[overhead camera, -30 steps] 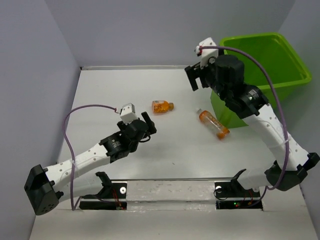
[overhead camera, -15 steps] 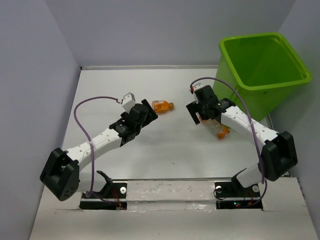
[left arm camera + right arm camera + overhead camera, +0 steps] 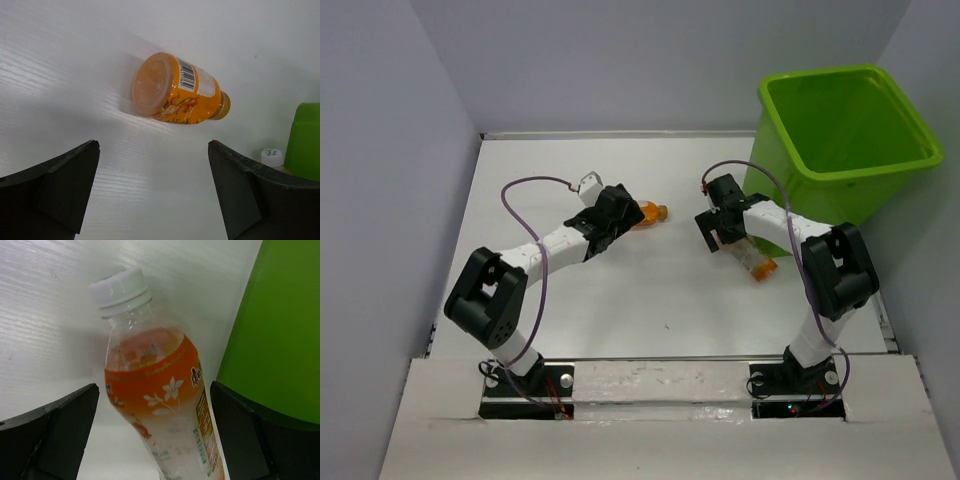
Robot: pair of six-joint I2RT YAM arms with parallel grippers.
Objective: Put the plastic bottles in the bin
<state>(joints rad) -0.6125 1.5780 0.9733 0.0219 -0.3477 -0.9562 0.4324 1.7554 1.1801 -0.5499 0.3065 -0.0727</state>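
White tabletop (image 3: 650, 290) carries the two bottles that show outside the bin (image 3: 860, 168). On its side just beside the bin's left wall lies the tall orange bottle (image 3: 160, 405). It is clear plastic with a white ribbed cap and an orange label printed with white flowers. Well to the left of the bin lies the short orange bottle (image 3: 177, 90), squat and barcode-labelled, its round base turned toward the left wrist camera. The right gripper (image 3: 154, 387) stands with jaws wide on either side of the tall bottle's shoulder, touching nothing. The left gripper (image 3: 152, 145) is spread just as wide, with the short bottle ahead of its fingertips rather than between them. I judge this to be the reach before two grasps. The right jaws need only close on the body, while the left must advance first and then close. Smooth round bodies may roll from a one-sided touch, so both pads should meet together. Each lift must then clear the bin's thick rim.
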